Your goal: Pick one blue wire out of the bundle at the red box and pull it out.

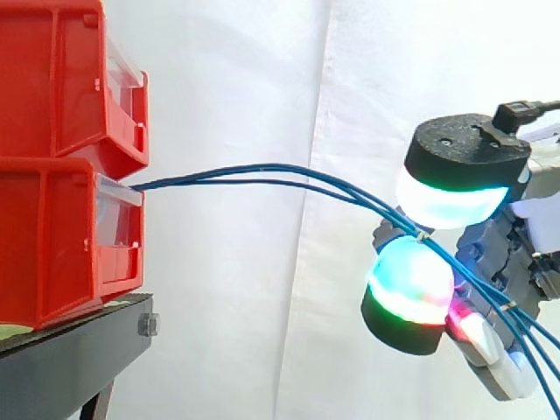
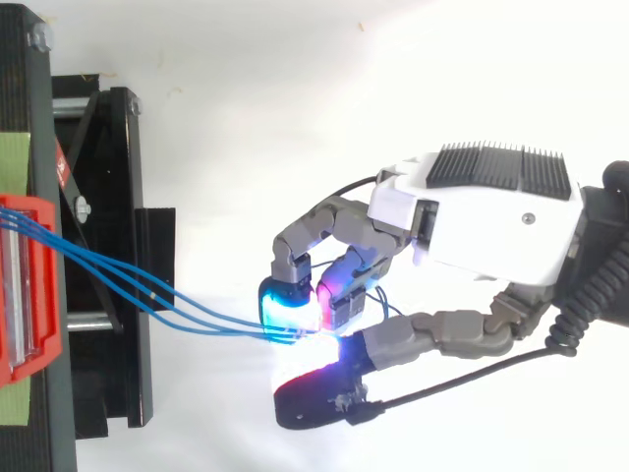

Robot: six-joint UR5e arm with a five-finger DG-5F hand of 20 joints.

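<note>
Three blue wires (image 2: 211, 325) leave the front of the lower red box (image 1: 52, 245) and arc rightward to my hand (image 2: 491, 211). In the top view they fan out at the box (image 2: 49, 295) and draw together at my fingertips (image 2: 288, 303). My hand is curled, pinching the bundle between a cyan-glowing finger pad (image 1: 455, 175) above and a green and red pad (image 1: 407, 293) below. In the side view, past the pinch, the wires (image 1: 372, 204) run down to the lower right in front of the hand. I cannot tell whether one wire or all are in the pinch.
A second red box (image 1: 61, 79) is stacked on the lower one. Both rest on a black stand (image 1: 79, 350) at the left, whose frame (image 2: 108, 246) juts toward the hand. A white curtain hangs behind.
</note>
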